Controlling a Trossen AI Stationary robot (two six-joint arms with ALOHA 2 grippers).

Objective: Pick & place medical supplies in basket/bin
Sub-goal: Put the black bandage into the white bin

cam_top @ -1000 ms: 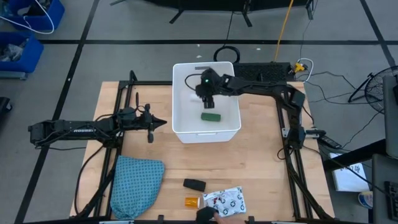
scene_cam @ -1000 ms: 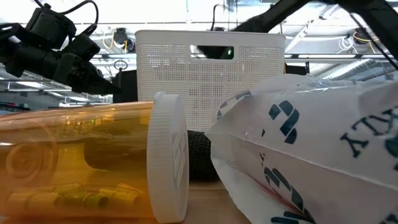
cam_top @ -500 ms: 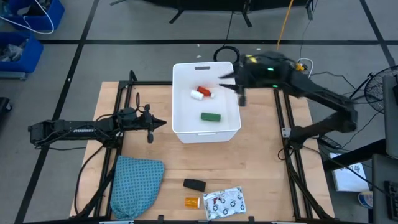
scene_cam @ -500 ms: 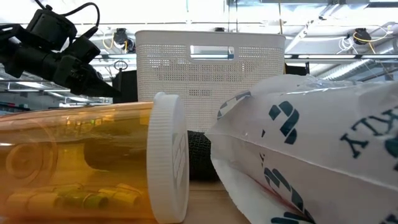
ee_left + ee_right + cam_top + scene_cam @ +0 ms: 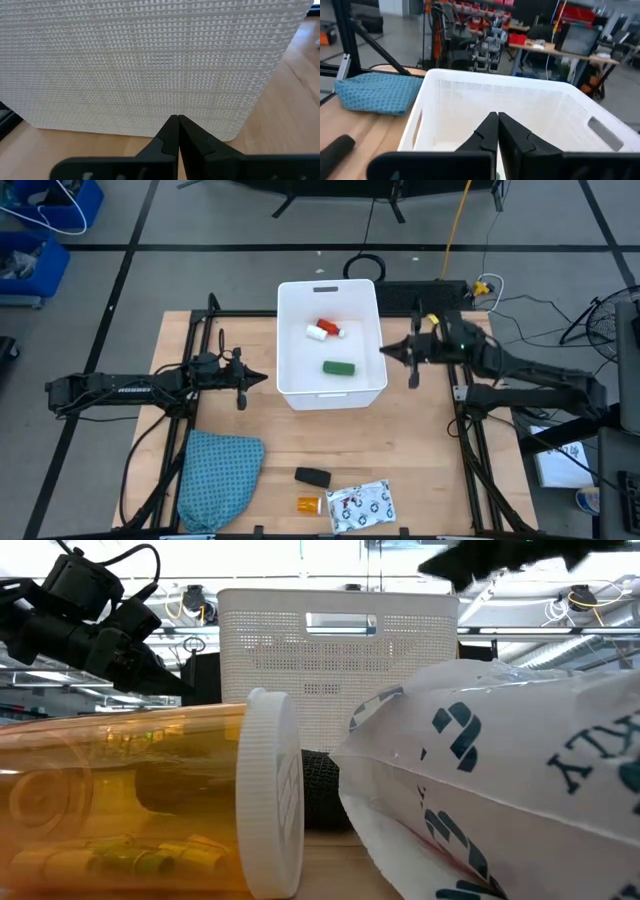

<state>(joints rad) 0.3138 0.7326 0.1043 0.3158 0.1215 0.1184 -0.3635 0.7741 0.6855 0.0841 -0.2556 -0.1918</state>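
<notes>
The white basket (image 5: 290, 340) stands at the table's far middle, holding a red bottle with a white cap (image 5: 324, 330) and a green block (image 5: 339, 367). Near the front edge lie a black oblong (image 5: 313, 477), an orange vial (image 5: 309, 505) and a white black-patterned packet (image 5: 362, 505); the vial (image 5: 130, 805) and the packet (image 5: 500, 780) fill the low view. My right gripper (image 5: 386, 351) is shut and holds nothing, just right of the basket's right wall. My left gripper (image 5: 265, 378) is shut and holds nothing, left of the basket (image 5: 150, 65).
A teal-blue cloth (image 5: 218, 478) lies at the front left. Black frame rails (image 5: 200, 340) run along the table's left and right sides. Bare wood lies between the basket and the front items.
My right gripper has let go of the red bottle inside the basket, risen, and swung out over the basket's right wall toward the table's right edge, shutting as it went. The bottle now lies on the basket's floor beside the green block.
</notes>
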